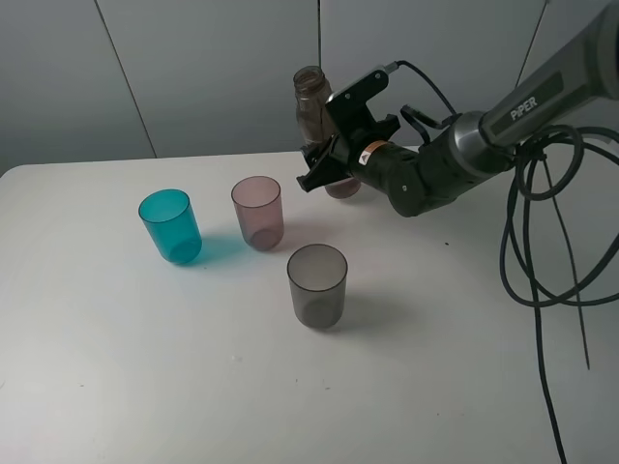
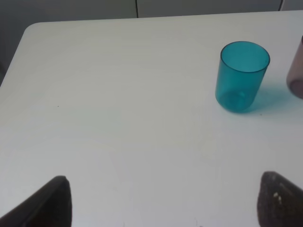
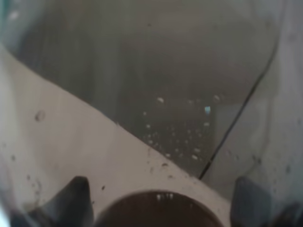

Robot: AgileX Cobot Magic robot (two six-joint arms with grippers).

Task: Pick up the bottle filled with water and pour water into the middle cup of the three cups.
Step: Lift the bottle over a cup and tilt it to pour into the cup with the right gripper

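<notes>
Brown bottle point(image 1: 310, 97): upright at back of table point(image 1: 116, 387), behind pink cup point(image 1: 257, 213).
Right gripper point(image 1: 324, 166): pinching bottle low on its body.
Left gripper point(image 2: 165, 189): spread, holding nothing.
Lift: straight up, bottle upright; tilt slowly only once neck is over pink cup.

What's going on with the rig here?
The right gripper is shut on the smoky-brown bottle, which stands upright at the back of the white table. The teal cup, the pinkish-mauve middle cup and the smoky-grey cup stand upright in front of it and look empty. The left gripper is open above the table near the teal cup, holding nothing.
</notes>
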